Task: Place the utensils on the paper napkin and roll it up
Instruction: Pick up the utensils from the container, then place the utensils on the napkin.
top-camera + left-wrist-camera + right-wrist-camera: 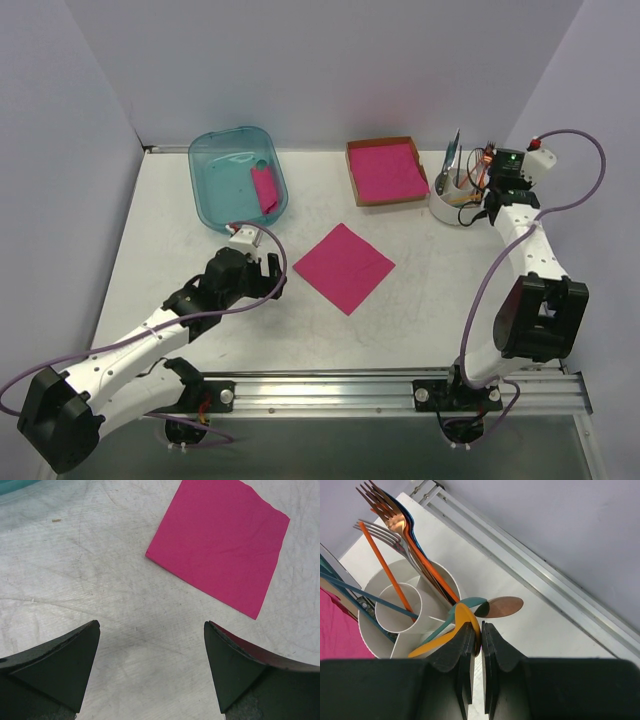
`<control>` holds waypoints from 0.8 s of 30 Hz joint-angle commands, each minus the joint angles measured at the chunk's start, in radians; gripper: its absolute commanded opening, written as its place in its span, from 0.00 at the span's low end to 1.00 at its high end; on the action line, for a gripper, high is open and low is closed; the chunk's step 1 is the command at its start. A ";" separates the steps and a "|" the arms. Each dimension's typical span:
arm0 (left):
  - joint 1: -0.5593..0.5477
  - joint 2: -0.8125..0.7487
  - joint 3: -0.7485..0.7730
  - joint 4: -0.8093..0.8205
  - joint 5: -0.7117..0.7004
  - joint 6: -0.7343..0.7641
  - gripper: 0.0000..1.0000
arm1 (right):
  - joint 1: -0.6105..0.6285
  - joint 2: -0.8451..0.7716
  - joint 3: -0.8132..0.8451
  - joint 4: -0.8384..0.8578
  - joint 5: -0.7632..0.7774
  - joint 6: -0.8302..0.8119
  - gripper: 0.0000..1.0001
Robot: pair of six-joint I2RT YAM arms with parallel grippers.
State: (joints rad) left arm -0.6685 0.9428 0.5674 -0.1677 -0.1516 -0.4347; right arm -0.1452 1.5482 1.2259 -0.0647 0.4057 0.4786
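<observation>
Right wrist view: right gripper [479, 628] narrowly pinched the orange spoon [438, 643]; left gripper [151, 626] gaped wide, paper napkin [220, 545] ahead.

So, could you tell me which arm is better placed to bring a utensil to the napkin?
Right: the right gripper is closed on the orange spoon at the white utensil holder, while the left gripper sits open and empty near the pink napkin.

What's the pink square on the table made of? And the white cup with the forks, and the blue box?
The pink square looks like thin matte paper: it lies flat with faint creases. The white cup seems to be smooth plastic, maybe ceramic: plain, even white walls. The blue box looks like tinted see-through plastic: light passes through its walls.
</observation>
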 commanded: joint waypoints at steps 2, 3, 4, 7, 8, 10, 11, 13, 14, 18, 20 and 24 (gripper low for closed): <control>-0.006 -0.004 0.014 0.050 0.020 0.019 0.94 | -0.007 -0.051 0.084 -0.081 0.064 -0.029 0.00; -0.005 -0.003 0.012 0.048 0.021 0.019 0.94 | -0.007 -0.059 0.092 -0.096 0.064 -0.031 0.00; -0.008 -0.002 0.014 0.048 0.023 0.019 0.94 | -0.007 -0.066 0.101 -0.101 0.065 -0.032 0.00; -0.008 -0.006 0.012 0.048 0.024 0.019 0.94 | -0.007 -0.105 0.112 -0.116 0.065 -0.038 0.00; -0.008 -0.007 0.011 0.050 0.026 0.021 0.94 | -0.007 -0.126 0.115 -0.121 0.061 -0.043 0.00; -0.008 -0.009 0.008 0.057 0.037 0.024 0.94 | -0.007 -0.148 0.116 -0.124 0.027 -0.054 0.00; -0.009 -0.010 0.005 0.063 0.044 0.028 0.94 | -0.007 -0.164 0.122 -0.129 -0.002 -0.063 0.00; -0.011 -0.010 0.003 0.079 0.069 0.031 0.94 | -0.007 -0.178 0.130 -0.142 -0.059 -0.074 0.00; -0.011 -0.010 0.003 0.083 0.076 0.034 0.94 | -0.007 -0.194 0.129 -0.141 -0.097 -0.083 0.00; -0.011 -0.015 -0.011 0.129 0.147 0.040 0.94 | 0.024 -0.180 0.141 -0.150 -0.461 -0.161 0.00; -0.011 -0.012 -0.018 0.154 0.245 0.039 0.94 | 0.048 -0.146 0.153 -0.191 -0.571 -0.198 0.00; -0.011 0.001 -0.001 0.223 0.339 0.021 0.94 | 0.177 -0.137 0.132 -0.212 -0.653 -0.261 0.00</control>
State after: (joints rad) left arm -0.6750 0.9451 0.5514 -0.0544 0.0673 -0.4107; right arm -0.0475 1.4021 1.3510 -0.2287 -0.0795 0.2970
